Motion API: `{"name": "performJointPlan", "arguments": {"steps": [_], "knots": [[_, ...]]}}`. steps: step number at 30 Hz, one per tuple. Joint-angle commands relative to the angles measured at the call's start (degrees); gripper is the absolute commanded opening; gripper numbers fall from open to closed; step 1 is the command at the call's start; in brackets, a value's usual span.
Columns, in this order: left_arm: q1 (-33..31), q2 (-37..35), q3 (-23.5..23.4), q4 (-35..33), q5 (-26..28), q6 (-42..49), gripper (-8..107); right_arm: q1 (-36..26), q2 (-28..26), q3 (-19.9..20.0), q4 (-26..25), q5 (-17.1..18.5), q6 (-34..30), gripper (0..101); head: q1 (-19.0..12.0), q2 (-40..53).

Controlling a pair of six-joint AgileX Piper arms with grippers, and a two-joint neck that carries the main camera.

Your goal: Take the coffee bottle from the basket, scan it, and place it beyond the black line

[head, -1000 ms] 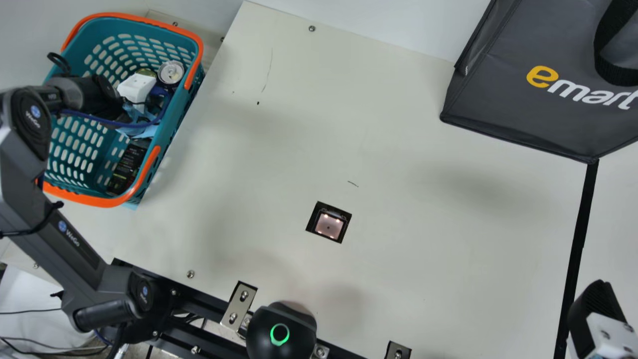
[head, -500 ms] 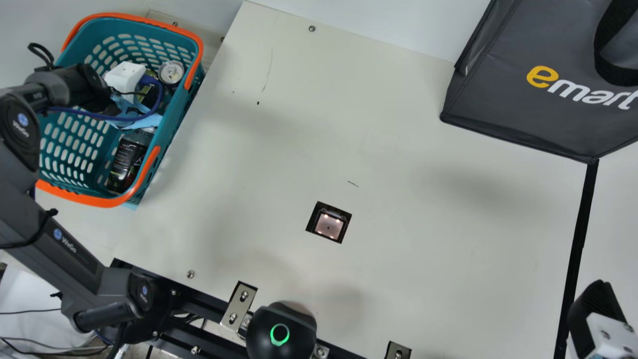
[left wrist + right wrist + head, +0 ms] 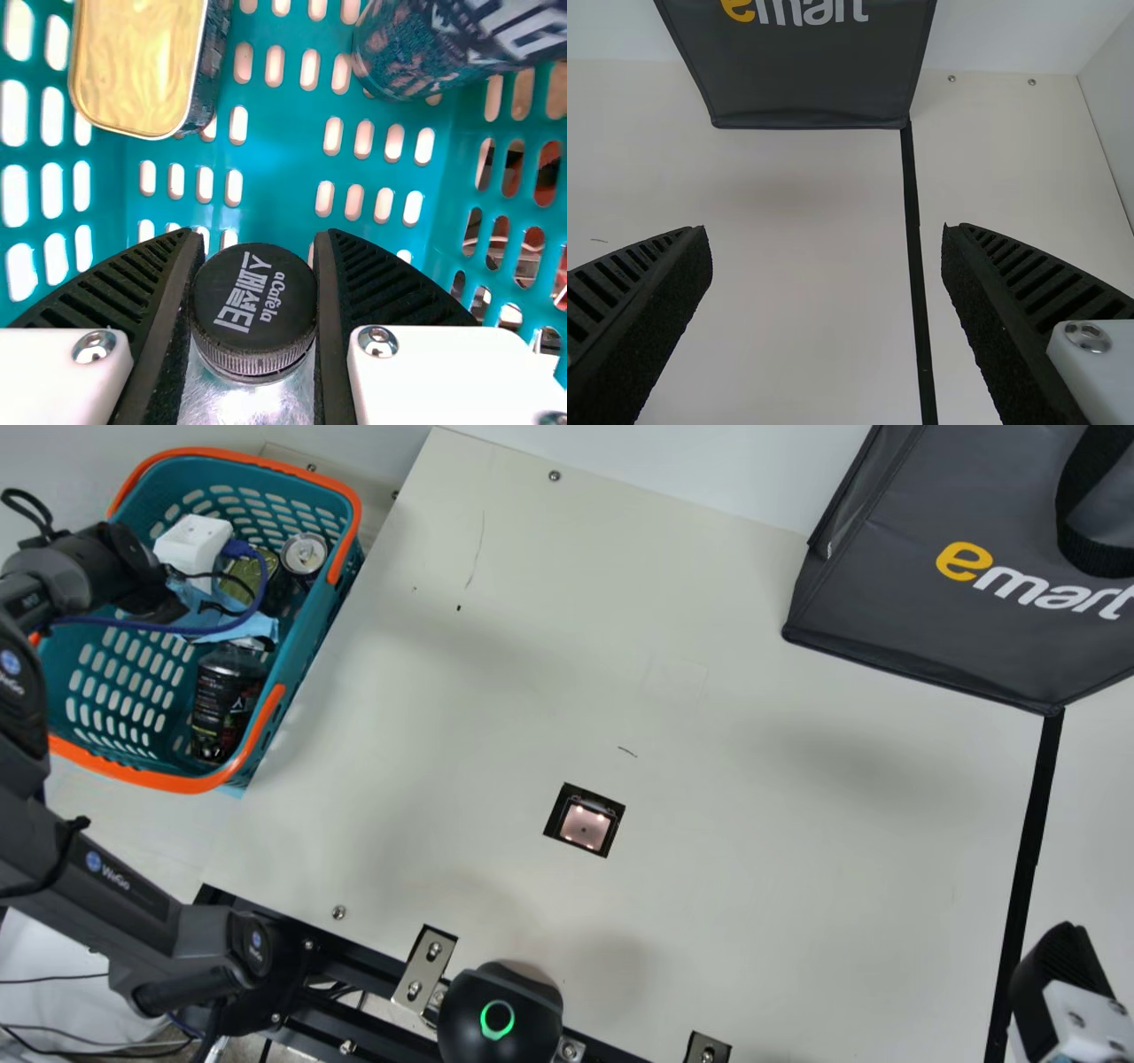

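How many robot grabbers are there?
2: black ribbed left gripper, around the black-capped coffee bottle in the teal plastic basket; matching right gripper, near the black line.

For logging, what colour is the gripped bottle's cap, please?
The cap is black, clearest in the left wrist view.

A teal basket (image 3: 306, 638) with orange handles (image 3: 159, 778), slotted in pale rows, beside a cream table (image 3: 496, 717); a dark gray bag (image 3: 939, 629) bears yellow-and-white lettering, and a black line (image 3: 1028, 850) crosses the tabletop.
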Motion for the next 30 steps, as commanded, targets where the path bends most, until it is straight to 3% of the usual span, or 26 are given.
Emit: {"name": "performJointPlan", "arguments": {"steps": [1, 30], "knots": [[0.1, -0.8, 0.0, -0.3, 0.4, 0.1, 10, 0.0, 0.0, 0.0, 0.0, 0.0, 0.0, 91, -1.6, 0.1], [2.9, -14.4, 3.0, -2.0, 6.2, 1.7, 10, 0.0, 0.0, 0.0, 0.0, 0.0, 0.0, 91, -1.6, 0.1]]}}
